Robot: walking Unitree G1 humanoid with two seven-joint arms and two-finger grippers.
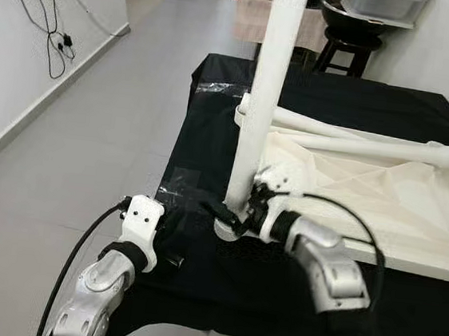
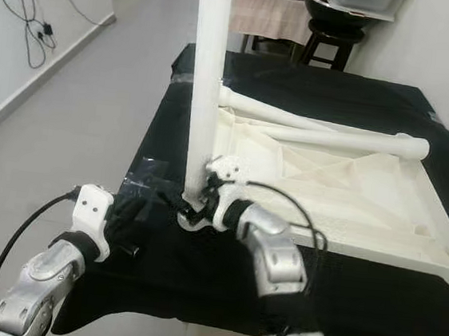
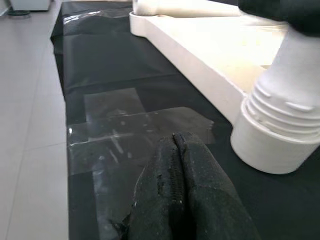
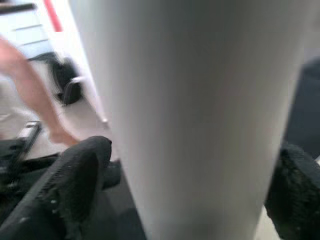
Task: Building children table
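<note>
an upside-down white children's tabletop [image 1: 367, 191] lies on a desk [image 1: 213, 119] draped in black cloth, filling its 3 o'clock half. one white leg [image 1: 267, 84] stands upright in the corner socket [image 3: 272, 145] at the tabletop's 7 o'clock corner, its threaded end seated in the collar. the right claw [image 1: 240, 210] grips this leg low down, one black finger [image 4: 75, 185] on each side of it. two more loose legs [image 1: 356, 138] lie across the tabletop toward 12 o'clock. the left claw [image 3: 175, 190] hovers over taped cloth [image 3: 125, 125] just at 9 o'clock of the socket, its fingers pressed together and holding nothing. a stool [image 1: 350, 45] stands beyond the desk.
</note>
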